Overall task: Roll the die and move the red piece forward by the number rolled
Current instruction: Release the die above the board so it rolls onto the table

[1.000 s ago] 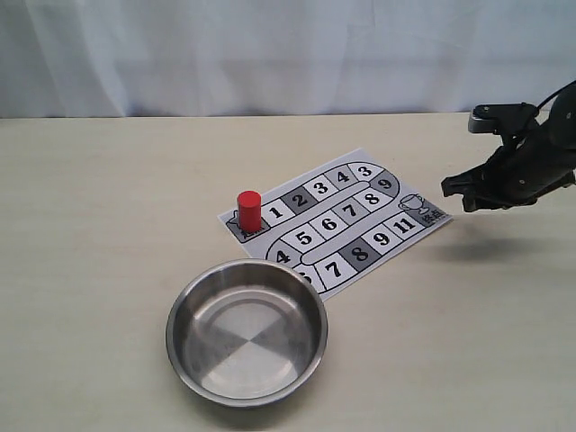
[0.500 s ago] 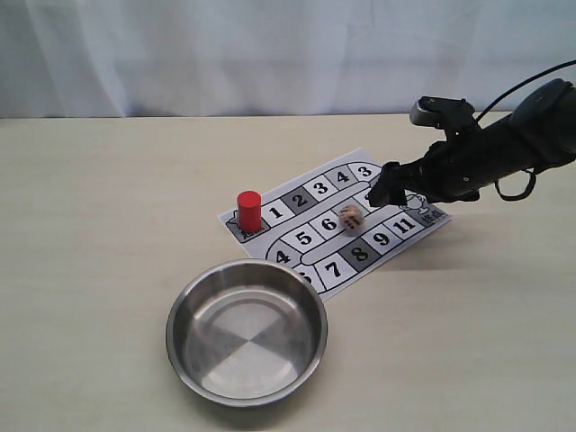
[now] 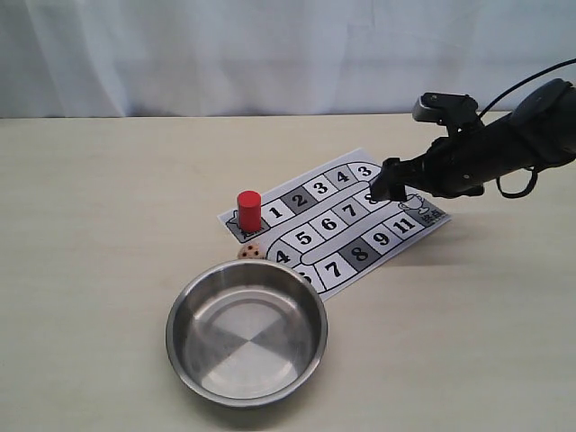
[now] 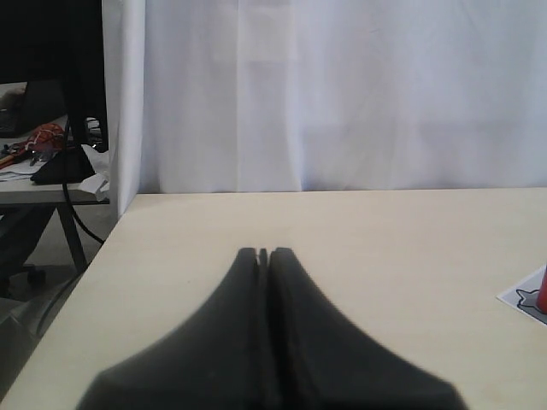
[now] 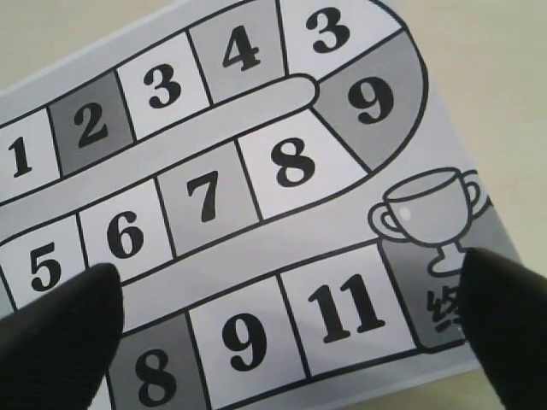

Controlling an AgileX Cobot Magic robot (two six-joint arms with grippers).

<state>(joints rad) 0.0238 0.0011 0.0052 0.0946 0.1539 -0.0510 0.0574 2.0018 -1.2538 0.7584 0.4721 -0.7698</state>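
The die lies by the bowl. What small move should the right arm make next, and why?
Probably swing the open right gripper toward the small red cylinder piece next to square 1: the light-tan wooden die lies free beside the steel bowl, its pips too small to read.

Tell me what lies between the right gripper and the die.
Only the game board: in the exterior view its numbered squares fill the stretch from the right gripper to the die. The red piece stands off that line.
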